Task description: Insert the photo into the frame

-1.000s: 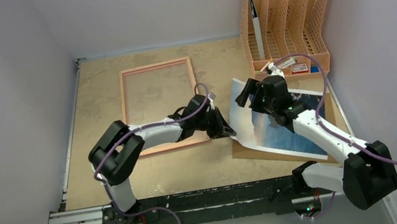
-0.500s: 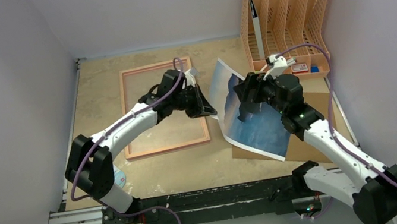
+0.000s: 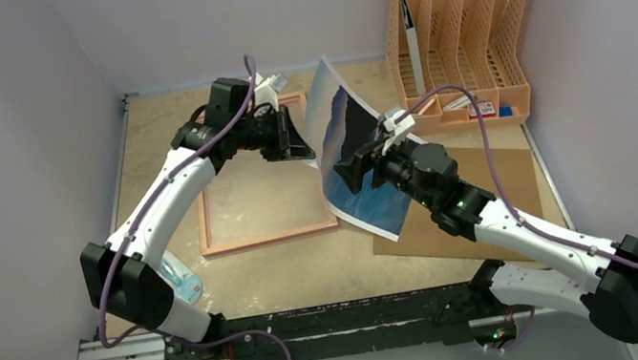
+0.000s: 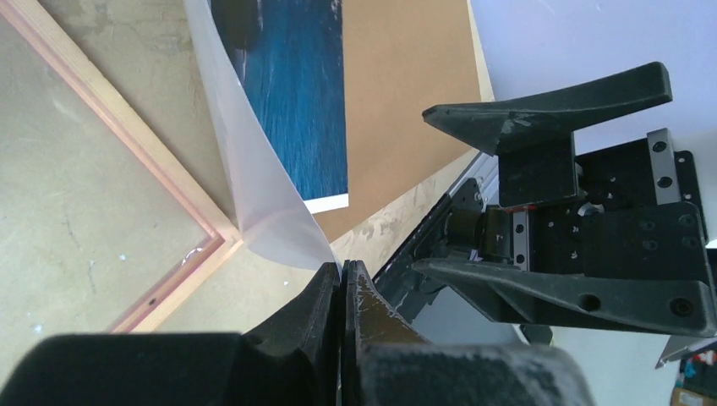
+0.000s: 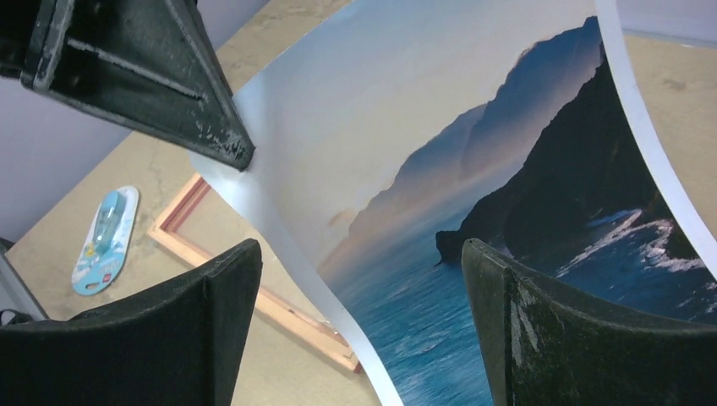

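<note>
The photo (image 3: 360,159), blue sea and dark cliffs, hangs lifted and curled above the table between the two arms. My left gripper (image 3: 307,150) is shut on its left edge; the pinched white-backed corner (image 4: 279,228) shows at the closed tips (image 4: 342,272). The pink frame (image 3: 201,194) lies flat on the table, below and to the left of the photo, with its corner (image 5: 279,309) just beneath the paper's edge. My right gripper (image 3: 352,168) stands open facing the printed side (image 5: 507,194), its fingers (image 5: 216,326) spread wide and apart from the paper.
A brown backing board (image 3: 492,196) lies at the right. An orange file rack (image 3: 459,22) stands at the back right. A small blue packet (image 3: 178,278) lies near the left arm's base. Walls close in on both sides.
My left gripper has carried the photo's edge up and toward the back, off the backing board. The right arm has swung left after it, its jaws staying open.
</note>
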Controlling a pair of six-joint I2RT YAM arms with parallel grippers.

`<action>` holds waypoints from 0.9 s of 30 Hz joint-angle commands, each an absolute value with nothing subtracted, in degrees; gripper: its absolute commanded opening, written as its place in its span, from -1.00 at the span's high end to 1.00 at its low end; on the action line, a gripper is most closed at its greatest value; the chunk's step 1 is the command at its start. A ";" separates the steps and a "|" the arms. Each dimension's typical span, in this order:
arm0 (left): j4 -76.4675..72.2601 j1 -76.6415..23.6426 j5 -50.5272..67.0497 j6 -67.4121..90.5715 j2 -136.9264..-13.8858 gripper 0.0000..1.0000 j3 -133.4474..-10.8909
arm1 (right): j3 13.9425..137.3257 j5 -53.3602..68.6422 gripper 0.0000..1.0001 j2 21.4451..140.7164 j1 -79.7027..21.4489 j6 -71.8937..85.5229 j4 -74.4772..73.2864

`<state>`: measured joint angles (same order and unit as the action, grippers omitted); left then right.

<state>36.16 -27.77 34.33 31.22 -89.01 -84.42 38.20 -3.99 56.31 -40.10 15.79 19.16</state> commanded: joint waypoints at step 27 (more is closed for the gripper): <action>45.79 -15.03 40.33 32.87 -77.40 1.00 -89.47 | 45.78 -20.08 -0.81 70.05 -58.42 3.83 38.37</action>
<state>45.67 -15.14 39.64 31.11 -78.78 -87.99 42.72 -16.97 69.71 -58.13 6.52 33.34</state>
